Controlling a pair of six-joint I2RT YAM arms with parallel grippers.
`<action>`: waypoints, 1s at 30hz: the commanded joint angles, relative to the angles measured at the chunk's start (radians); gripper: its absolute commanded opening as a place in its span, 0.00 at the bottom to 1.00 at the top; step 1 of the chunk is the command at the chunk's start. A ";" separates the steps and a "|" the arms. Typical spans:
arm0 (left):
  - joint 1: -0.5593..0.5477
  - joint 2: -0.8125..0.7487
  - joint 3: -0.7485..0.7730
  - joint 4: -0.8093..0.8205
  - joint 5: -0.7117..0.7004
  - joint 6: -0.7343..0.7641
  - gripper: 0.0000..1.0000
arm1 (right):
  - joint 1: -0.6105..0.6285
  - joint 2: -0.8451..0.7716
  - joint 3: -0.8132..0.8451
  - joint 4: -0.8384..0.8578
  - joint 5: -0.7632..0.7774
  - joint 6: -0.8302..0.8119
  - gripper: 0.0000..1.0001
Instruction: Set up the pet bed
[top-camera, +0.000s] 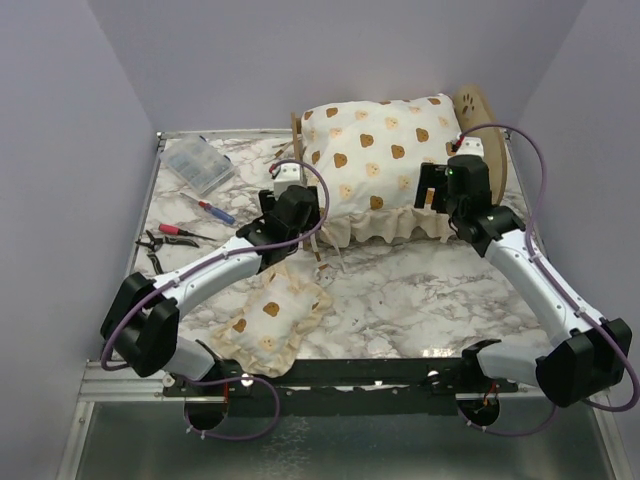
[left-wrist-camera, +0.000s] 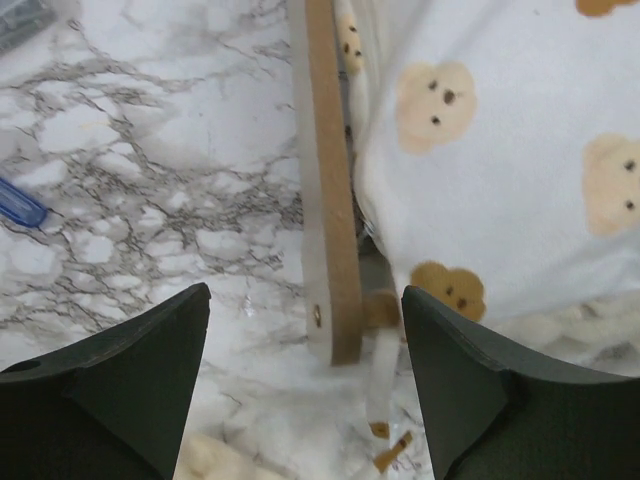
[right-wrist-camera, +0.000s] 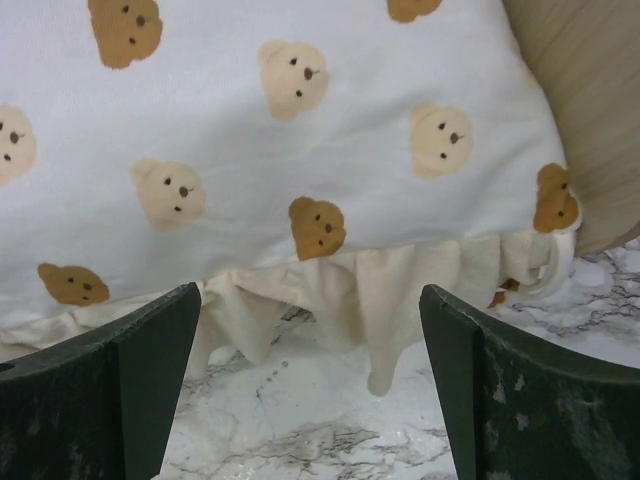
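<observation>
Both pairs of fingers are spread wide, with nothing held. The left gripper (left-wrist-camera: 305, 300) is poised over the near left corner of the pet bed (left-wrist-camera: 325, 180), closest to its frame. The right gripper (right-wrist-camera: 310, 295) is faced by the cushion (right-wrist-camera: 300, 130) frill. The bed is laid left-to-right, just beyond both.

The white desk with grey marble veining (top-camera: 400, 290) carries a pale tan plywood pet bed frame (left-wrist-camera: 325, 180). The large ruffled fabric cushion (top-camera: 375, 150) is cream-white and printed with beige and brown bear faces; its frill is plain cream. The small ruffled pillow (top-camera: 272, 318) shows the same print. The left arm's fingers (left-wrist-camera: 110, 390) are black. A screwdriver handle (left-wrist-camera: 18, 203) is translucent blue.
</observation>
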 joint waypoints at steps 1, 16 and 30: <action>0.076 0.062 0.038 0.071 0.001 0.041 0.75 | -0.021 -0.024 0.043 -0.045 0.012 -0.033 0.95; 0.203 -0.039 -0.065 0.071 0.000 0.080 0.03 | -0.032 -0.070 0.073 -0.094 0.024 -0.065 0.95; 0.339 -0.253 -0.101 -0.075 -0.023 0.272 0.17 | -0.032 -0.016 0.240 -0.235 -0.091 -0.084 0.92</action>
